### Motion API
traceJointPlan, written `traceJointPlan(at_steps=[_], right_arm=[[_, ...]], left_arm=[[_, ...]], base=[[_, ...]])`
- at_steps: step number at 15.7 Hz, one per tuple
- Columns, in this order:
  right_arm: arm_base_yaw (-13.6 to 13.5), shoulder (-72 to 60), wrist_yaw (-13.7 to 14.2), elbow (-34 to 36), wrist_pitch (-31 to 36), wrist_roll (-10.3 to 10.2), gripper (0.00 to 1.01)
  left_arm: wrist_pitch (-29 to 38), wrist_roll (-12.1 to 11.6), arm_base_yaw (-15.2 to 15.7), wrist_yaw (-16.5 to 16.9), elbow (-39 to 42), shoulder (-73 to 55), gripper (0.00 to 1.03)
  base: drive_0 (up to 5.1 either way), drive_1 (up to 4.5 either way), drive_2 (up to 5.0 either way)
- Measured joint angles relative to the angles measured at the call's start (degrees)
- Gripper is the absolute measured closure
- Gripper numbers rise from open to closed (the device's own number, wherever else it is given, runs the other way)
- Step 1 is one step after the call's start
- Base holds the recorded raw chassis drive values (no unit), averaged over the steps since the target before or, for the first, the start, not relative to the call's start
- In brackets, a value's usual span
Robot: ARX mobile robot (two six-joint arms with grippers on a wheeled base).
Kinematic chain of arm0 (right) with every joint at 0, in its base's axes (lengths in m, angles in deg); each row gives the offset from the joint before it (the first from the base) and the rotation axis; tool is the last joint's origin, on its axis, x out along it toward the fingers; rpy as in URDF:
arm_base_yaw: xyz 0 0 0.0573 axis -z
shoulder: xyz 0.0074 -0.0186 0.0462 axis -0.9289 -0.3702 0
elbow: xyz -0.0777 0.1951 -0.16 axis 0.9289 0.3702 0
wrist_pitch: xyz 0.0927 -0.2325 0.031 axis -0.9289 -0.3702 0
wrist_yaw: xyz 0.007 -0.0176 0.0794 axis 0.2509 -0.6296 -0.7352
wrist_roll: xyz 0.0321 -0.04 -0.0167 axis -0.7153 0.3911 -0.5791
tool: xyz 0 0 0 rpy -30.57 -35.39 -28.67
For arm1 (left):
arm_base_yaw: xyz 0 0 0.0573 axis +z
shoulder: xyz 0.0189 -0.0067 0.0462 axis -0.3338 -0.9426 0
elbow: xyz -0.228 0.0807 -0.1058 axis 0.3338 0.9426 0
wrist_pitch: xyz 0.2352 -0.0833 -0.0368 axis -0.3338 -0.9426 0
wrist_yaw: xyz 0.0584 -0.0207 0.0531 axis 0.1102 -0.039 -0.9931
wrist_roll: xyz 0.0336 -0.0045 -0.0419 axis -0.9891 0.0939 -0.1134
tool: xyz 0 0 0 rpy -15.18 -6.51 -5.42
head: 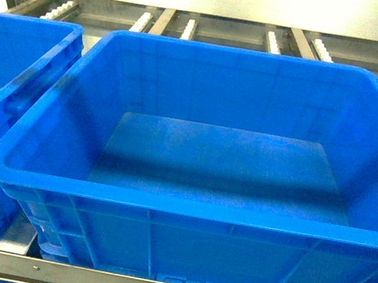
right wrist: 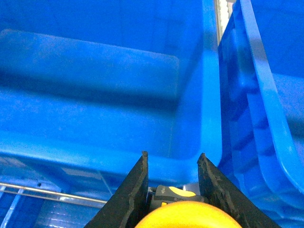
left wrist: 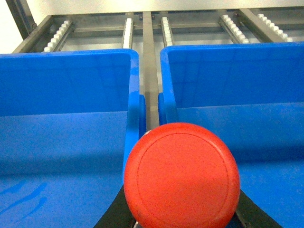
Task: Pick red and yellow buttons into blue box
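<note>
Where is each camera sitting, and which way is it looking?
Head: high in front, slanting down into the big middle blue plastic box; no robot part shows.
Left wrist: on the left gripper, facing forward past its round red push-button at two boxes.
Right wrist: on the right gripper, tilted down over the yellow push-button.
Shared: all see the middle box.

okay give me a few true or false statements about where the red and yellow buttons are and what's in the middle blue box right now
1. The left gripper holds the red button. True.
2. The middle blue box already contains a button. False: its floor is bare in the head view.
3. The right gripper holds a green button. False: the yellow button sits between its fingers.
4. Blue boxes stand on a roller rack. True.
</note>
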Motion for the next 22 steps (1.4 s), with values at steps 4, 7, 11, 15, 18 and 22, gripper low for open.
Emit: traceJointPlan(at_steps=[4, 7, 11, 15, 18, 22], right_arm=[[-2.56, -3.91, -1.88, -11.45, -3.78, -0.11, 0.72], [-0.15, -9.07, -5.44, -18.75, -5.57, 0.72, 0.72], [-5.25, -15.61, -6.23, -24.37, -3.45, 1.05, 0.72], [-8.50, -34.10, -8.24, -35.89, -1.07, 2.12, 0.72], [-10.49, -45.68, -10.58, -46.10, -3.67, 3.91, 0.72], [-10.64, -51.23, -10.69, -48.02, -3.39, 6.25, 0.39]], left_arm=[[0.00, -0.02, 0.00, 0.02, 0.00, 0.00, 0.80], [0.00, -0.02, 0.00, 0.02, 0.00, 0.00, 0.80], [0.02, -0.02, -0.11, 0.07, 0.00, 0.00, 0.80], [0.00, -0.02, -0.04, 0.04, 0.00, 0.00, 0.80], [-0.02, 0.00, -0.04, 0.02, 0.00, 0.00, 0.80], [0.00, -0.02, -0.04, 0.02, 0.00, 0.00, 0.80]], base=[[0.0, 0.00, 0.0], [0.0, 0.00, 0.0], [0.0, 0.00, 0.0], [0.0, 0.00, 0.0], [0.0, 0.00, 0.0], [0.0, 0.00, 0.0]])
